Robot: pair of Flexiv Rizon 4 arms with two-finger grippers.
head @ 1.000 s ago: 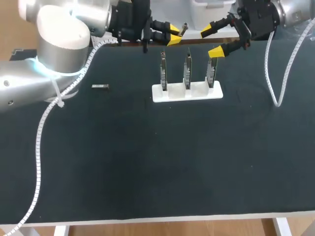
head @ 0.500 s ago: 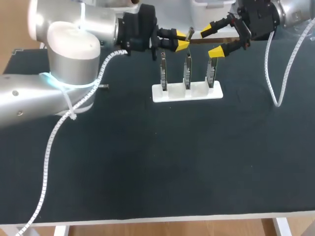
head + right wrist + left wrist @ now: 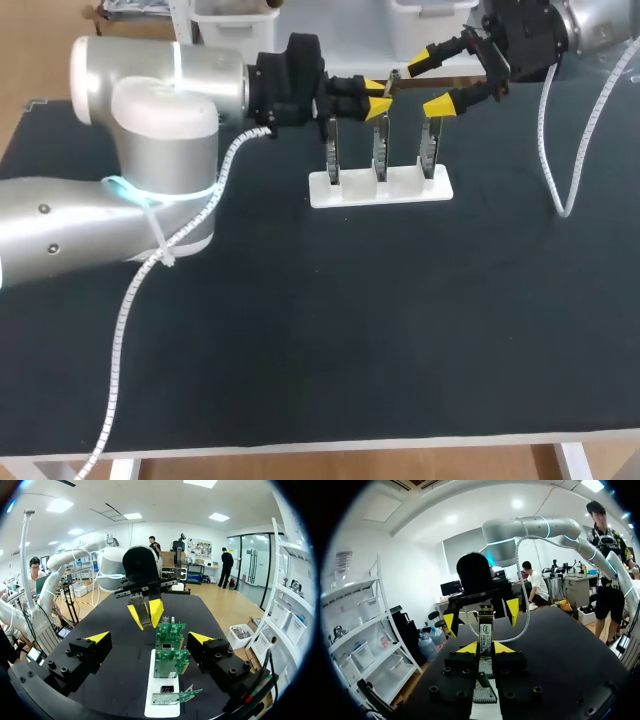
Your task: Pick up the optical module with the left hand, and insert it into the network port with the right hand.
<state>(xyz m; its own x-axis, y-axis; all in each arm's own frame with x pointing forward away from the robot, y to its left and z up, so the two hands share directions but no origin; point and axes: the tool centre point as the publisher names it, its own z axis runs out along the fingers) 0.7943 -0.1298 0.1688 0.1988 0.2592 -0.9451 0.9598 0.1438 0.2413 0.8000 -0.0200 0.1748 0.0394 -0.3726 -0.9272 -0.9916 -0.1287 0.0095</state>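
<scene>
table (image 3: 300, 330): dark top, seen bearing a white stand (image 3: 345, 190) with three upright boards (image 3: 380, 140) near its far edge | left gripper (image 3: 378, 98): held over the middle board; clamped on the optical module (image 3: 485, 630) | right gripper (image 3: 437, 83): spread wide; faced toward the left gripper, close to the module's far end

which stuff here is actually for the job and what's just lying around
For the job: optical module in the left gripper; open right gripper; circuit boards in the white stand.
Just in view: white cable hanging from the right arm.
</scene>
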